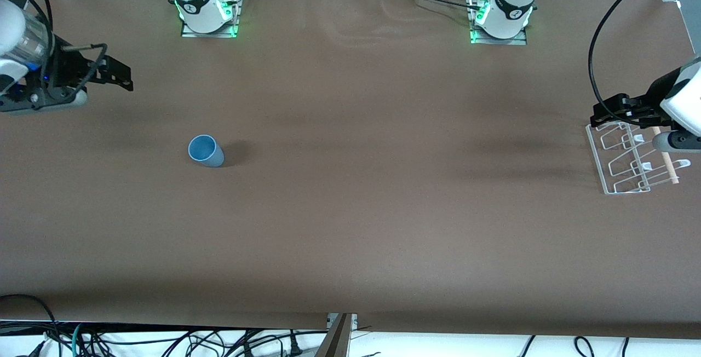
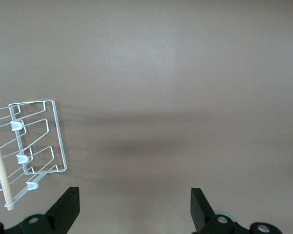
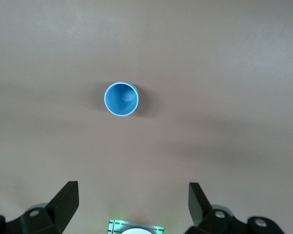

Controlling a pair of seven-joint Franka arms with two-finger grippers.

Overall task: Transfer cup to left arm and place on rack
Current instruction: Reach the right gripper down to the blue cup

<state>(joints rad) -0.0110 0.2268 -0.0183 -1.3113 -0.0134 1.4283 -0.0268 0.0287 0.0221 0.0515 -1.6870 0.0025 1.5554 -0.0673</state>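
With the cup [image 1: 206,150] upright toward the right arm's end of the table, the empty, wide-open right pincer [image 1: 118,75] should descend squarely around its wall, while the left pincer [image 1: 608,110], also open, waits over the rack [image 1: 616,160].

No legible text, label, brand name or number appears in any view. The black collar [image 1: 193,4] of the arm base at upper left of the front view and the black collar [image 1: 513,13] of the arm base at upper right each carry a small white mark, too small to read.
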